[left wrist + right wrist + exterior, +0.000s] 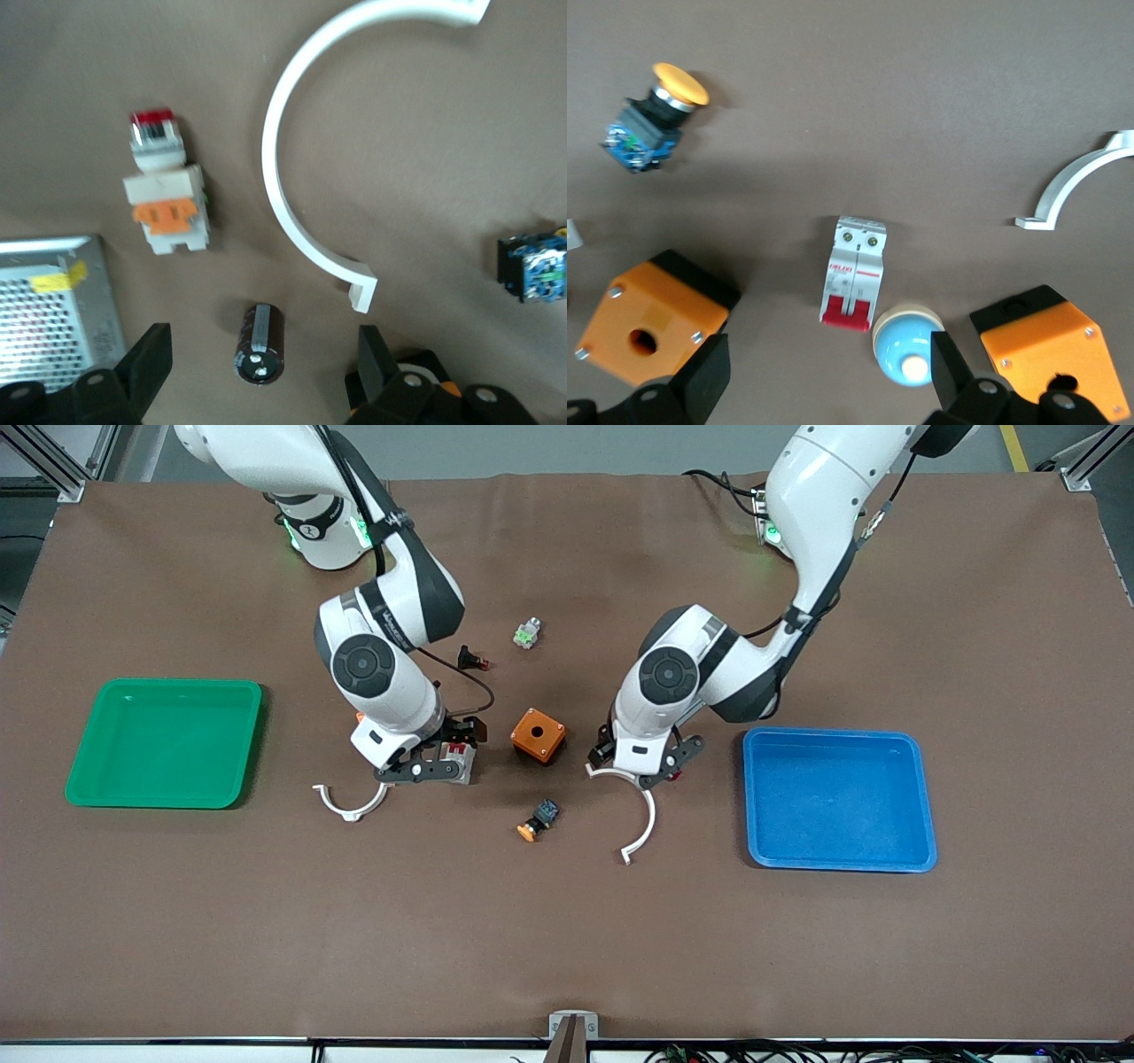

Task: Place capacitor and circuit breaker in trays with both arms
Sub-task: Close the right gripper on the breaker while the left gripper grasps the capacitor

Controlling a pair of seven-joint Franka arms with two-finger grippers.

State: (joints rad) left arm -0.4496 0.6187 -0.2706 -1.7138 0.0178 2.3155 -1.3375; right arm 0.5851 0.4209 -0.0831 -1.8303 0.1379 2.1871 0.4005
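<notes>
The capacitor (259, 343), a tiny black cylinder with a silvery end, lies on the brown mat between the open fingers of my left gripper (261, 354). In the front view that gripper (645, 766) hangs low beside the blue tray and hides the capacitor. The circuit breaker (853, 272), a white-grey block with red levers, lies flat on the mat just outside the open fingers of my right gripper (828, 354), levers toward them. In the front view it (456, 760) shows partly under that gripper (425, 769).
An orange box (538, 735) stands between the grippers, with a yellow push-button (539, 821) nearer the camera. White arcs (350, 802) (642, 824) lie by each gripper. A white-and-orange push-button (164, 190), blue dome (908, 343), green tray (89, 744) and blue tray (837, 797) are around.
</notes>
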